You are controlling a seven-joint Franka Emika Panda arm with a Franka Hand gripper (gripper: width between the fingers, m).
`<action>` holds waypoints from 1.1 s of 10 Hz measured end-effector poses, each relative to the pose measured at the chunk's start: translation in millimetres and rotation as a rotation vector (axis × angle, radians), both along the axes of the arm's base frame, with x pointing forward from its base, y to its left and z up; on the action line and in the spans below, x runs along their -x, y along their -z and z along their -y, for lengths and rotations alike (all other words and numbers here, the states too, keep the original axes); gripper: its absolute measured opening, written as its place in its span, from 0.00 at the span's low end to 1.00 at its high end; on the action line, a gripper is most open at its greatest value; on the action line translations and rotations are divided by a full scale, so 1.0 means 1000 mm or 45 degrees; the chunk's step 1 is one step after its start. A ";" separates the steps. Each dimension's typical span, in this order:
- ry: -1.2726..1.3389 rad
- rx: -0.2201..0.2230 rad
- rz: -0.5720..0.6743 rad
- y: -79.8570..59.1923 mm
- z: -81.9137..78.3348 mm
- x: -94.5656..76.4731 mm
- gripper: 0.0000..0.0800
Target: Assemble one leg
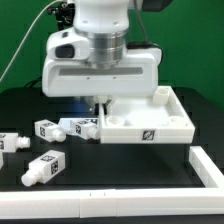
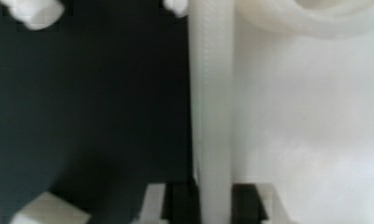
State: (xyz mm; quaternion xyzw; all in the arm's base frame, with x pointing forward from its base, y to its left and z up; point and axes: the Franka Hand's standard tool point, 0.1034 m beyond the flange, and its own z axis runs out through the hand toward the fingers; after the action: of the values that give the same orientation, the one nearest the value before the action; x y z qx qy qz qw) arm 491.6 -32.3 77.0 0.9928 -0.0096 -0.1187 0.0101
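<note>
The large white square tabletop point(image 1: 150, 118) is held up above the black table at the exterior view's right. Its upright rim point(image 2: 210, 100) runs between my two fingers. My gripper point(image 1: 97, 103) point(image 2: 212, 205) is at the tabletop's left edge, one dark finger point(image 2: 173, 205) on each side of the rim and closed against it. Several white legs with tag markers lie to the left: one point(image 1: 82, 126) next to the tabletop, others point(image 1: 46, 128) point(image 1: 10, 142) point(image 1: 40, 170) farther out. A round boss point(image 2: 335, 15) of the tabletop shows in the wrist view.
A white bar point(image 1: 205, 167) lies in front of the tabletop at the exterior view's right. A white strip point(image 1: 40, 208) runs along the front edge. White leg ends point(image 2: 33, 10) point(image 2: 42, 212) show on the black mat beside the rim.
</note>
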 end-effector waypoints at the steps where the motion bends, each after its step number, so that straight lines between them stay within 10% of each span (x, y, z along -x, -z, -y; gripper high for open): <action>1: 0.008 0.007 -0.024 0.015 0.005 0.006 0.07; 6: 0.015 0.005 -0.046 0.022 0.004 0.008 0.07; 9: -0.093 0.006 -0.074 0.036 -0.003 -0.059 0.07; 11: -0.160 -0.008 -0.039 0.039 -0.003 -0.063 0.07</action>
State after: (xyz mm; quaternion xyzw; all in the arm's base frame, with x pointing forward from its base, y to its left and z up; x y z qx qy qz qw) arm 555.0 -29.1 37.5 0.9896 0.0532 -0.1330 0.0145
